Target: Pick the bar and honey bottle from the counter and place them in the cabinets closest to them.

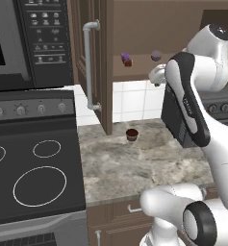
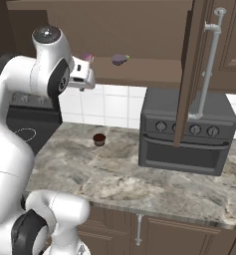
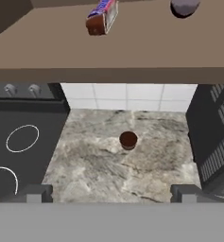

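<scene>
up on the cabinet shelf: the bar (image 3: 101, 17) is lying flat inside the open cabinets (image 1: 134, 29), blue-purple wrapper with a reddish-brown end showing, so that half of the job is looking done.
gripper: the gripper (image 3: 111, 193) is hanging in front of the shelf edge, fingertips (image 3: 34, 193) spread wide with nothing between them.
bar from gripper: it is sitting just beyond and above the fingers in the hand view, a little left of centre, long axis running back into the shelf on a slight slant.
shelf neighbour: a small rounded purple thing (image 3: 184, 6) is resting on the same shelf to the bar's right, well apart from it.
counter: the counter (image 1: 134, 168) is stretching out below the hand, with a dark brown cupcake (image 1: 131, 134) sitting alone near the tiled wall.
honey bottle: i am not spotting it from any camera, so which way it lies from the hand is staying open.
surroundings: a stovetop (image 1: 33, 163) is flanking the counter on the left, a dark toaster oven (image 2: 186, 132) on the right.
next, as a guess: the arm is needing to find the bottle, likely with the base driving elsewhere.
</scene>
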Robot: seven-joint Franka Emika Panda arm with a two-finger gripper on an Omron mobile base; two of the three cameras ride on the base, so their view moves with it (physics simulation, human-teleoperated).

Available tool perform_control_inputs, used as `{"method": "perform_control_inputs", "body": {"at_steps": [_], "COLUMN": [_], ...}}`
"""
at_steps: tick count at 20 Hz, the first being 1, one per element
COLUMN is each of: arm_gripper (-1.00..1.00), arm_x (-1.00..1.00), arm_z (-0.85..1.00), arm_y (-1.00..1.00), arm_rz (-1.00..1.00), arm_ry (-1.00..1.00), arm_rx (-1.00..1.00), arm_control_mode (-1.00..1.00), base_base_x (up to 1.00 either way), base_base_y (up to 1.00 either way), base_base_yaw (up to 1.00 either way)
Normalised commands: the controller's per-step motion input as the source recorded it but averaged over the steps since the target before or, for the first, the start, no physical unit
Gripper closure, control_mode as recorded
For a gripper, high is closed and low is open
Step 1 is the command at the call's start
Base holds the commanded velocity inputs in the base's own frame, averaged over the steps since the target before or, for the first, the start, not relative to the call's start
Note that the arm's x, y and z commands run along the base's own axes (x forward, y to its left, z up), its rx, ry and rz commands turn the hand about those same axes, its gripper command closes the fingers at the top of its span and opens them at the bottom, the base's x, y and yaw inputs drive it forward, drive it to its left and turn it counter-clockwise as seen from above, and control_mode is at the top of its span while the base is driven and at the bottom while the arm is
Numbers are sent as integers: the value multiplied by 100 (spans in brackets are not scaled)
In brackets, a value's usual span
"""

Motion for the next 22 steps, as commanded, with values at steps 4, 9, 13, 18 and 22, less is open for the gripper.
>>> {"method": "perform_control_inputs", "body": {"at_steps": [4, 9, 13, 18, 22], "arm_gripper": [-100, -100, -100, -100, -100], "arm_x": [-82, -49, -2, -3, 0], "arm_z": [-59, -53, 0, 0, 0], "arm_y": [-26, -11, 0, 0, 0], "arm_rz": [13, 10, 0, 0, 0], "arm_ry": [-1, 1, 0, 0, 0], "arm_rx": [-9, -15, 0, 0, 0], "arm_control_mode": [-100, -100, -100, 100, 100], "base_base_x": [0, 0, 0, -6, -48], "base_base_y": [0, 0, 0, 0, -3], "base_base_yaw": [0, 0, 0, 0, 3]}}
